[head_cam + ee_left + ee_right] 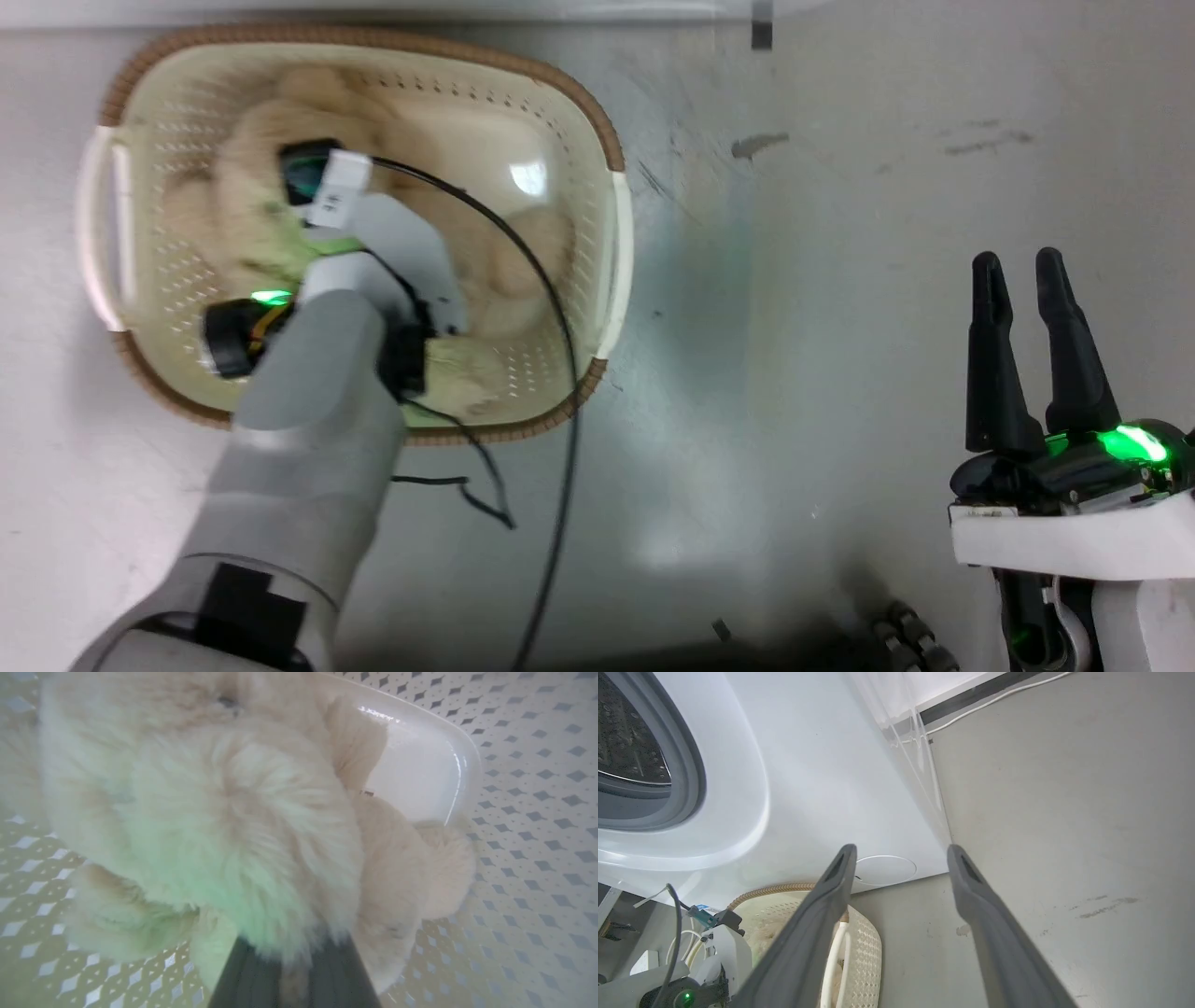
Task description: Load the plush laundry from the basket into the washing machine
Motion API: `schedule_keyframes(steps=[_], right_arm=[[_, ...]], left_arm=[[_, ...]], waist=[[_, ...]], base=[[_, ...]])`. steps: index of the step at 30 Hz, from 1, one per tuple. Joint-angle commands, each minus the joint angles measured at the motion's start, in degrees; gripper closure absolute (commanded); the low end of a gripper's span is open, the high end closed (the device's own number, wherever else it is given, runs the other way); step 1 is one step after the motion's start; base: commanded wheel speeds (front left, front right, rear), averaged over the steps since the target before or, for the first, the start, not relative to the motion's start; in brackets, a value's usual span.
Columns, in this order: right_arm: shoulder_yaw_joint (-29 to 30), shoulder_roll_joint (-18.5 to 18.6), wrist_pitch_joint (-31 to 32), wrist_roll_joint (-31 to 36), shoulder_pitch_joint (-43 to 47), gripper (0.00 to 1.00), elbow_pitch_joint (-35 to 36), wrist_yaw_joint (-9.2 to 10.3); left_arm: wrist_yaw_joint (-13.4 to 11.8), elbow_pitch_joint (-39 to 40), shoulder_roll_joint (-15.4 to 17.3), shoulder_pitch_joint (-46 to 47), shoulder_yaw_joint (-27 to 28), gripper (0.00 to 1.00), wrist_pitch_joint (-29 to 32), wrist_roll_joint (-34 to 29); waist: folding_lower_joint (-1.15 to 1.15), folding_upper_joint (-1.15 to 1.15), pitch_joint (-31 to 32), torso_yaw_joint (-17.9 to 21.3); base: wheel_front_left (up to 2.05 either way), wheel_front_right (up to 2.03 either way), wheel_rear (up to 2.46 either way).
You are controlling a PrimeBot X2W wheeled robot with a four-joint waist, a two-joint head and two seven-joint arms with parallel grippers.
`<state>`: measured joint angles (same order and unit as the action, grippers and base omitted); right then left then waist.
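Left gripper [293,975]: your two dark fingers [243,982] stand close together with a strip of fur pinched between them. They are clamped on the plush laundry [224,812], and their tips are buried in the pile.
Plush laundry: it lies inside the basket [537,812], pressed right against the left fingers and bulging ahead of them. From the head its beige bulk [504,271] is blurred, and your own forearm [317,392] hides much of it.
Basket: its perforated wall wraps around the left gripper on all sides. The brown rim [373,37] is cut off behind the arm at the near edge.
Right gripper [901,851]: fingers spread wide, holding nothing, over bare grey floor [1064,835].
Washing machine [808,765]: ahead and to the left of the right fingers. You see just a slice of its grey gasket [693,765] and drum [626,742], cropped by the frame edge.
Black cable [551,308]: trails from the left wrist across the basket.
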<state>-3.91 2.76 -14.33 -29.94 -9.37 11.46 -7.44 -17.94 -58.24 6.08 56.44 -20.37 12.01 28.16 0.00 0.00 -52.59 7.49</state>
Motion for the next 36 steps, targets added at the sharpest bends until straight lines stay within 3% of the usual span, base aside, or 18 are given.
schedule_keyframes(steps=[1, 8, 14, 23, 31, 36], right_arm=[[-0.02, 0.11, -0.64, -0.50, -1.08, 0.00, -0.26, -0.05], [1.43, 0.11, -0.67, 2.80, -0.36, 0.00, -2.55, -0.05], [1.93, 0.11, -0.67, 5.13, 1.54, 0.00, -4.68, -0.05], [3.36, 0.11, -0.67, 7.89, 5.61, 0.00, -7.34, -0.05], [3.51, 0.11, -0.67, 8.06, 9.60, 0.00, -8.86, -0.05], [3.72, 0.11, -0.67, 7.64, 11.70, 0.00, -9.09, -0.05]], left_arm=[[0.60, -1.03, -0.78, 0.92, -0.91, 1.00, -0.10, 0.99], [5.71, 1.38, -2.87, -3.18, -4.77, 1.00, -3.05, 2.02], [8.20, 4.49, -3.17, -8.42, -8.47, 1.00, -6.33, 5.39], [9.34, 10.38, -3.19, -14.88, -13.69, 1.00, -14.27, 11.54], [11.23, 12.06, -3.20, -17.86, -14.47, 1.00, -23.63, 12.27], [11.93, 14.63, -2.30, -18.87, -13.34, 1.00, -26.47, 11.07]], waist=[[0.00, 0.00, 1.79, -1.19], [0.00, 0.00, 10.11, -6.22], [0.00, 0.00, 17.88, -10.11], [0.00, 0.00, 29.02, -14.50], [0.00, 0.00, 37.45, -14.93], [0.00, 0.00, 41.00, -14.55]], base=[[0.00, 0.00, 0.00], [0.00, 0.00, 0.00], [0.00, 0.00, 0.00], [0.00, 0.00, 0.00], [0.00, 0.00, 0.00], [0.00, 0.00, 0.00]])
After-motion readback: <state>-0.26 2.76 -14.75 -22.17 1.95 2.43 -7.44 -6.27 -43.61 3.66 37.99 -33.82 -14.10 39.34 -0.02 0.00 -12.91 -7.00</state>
